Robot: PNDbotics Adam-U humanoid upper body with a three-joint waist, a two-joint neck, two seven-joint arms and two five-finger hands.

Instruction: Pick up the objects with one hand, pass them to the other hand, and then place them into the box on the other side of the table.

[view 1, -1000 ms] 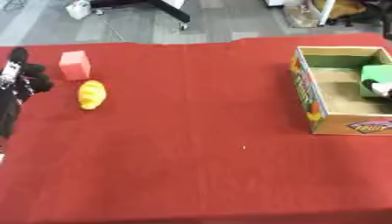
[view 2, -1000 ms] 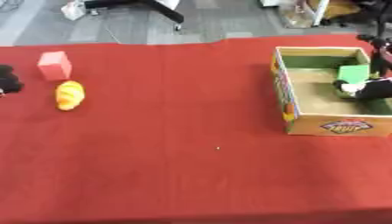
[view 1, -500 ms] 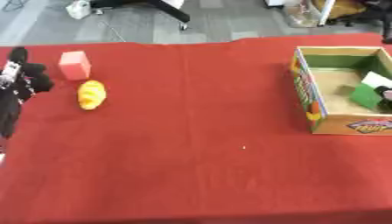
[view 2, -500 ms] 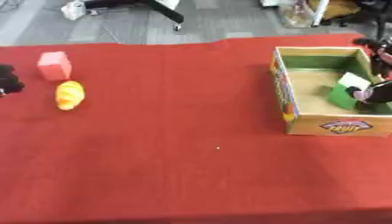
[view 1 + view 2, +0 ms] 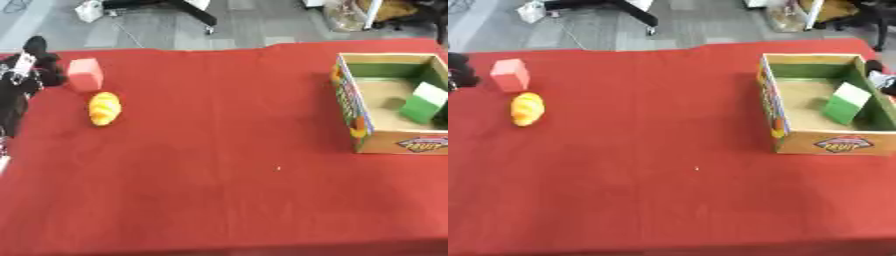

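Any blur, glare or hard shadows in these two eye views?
Left eye view: soft all over, the box label still readable as "FRUIT"; light even, no glare on the red cloth. Right eye view: same softness; the green block shades the box floor beside it.

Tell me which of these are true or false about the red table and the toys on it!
1. The green block is inside the box. True.
2. The yellow toy is inside the box. False: it lies on the red cloth, near the pink block.
3. The left hand holds the pink block. False: it is beside it, holding nothing.
4. The box sits on the table's right side. True.
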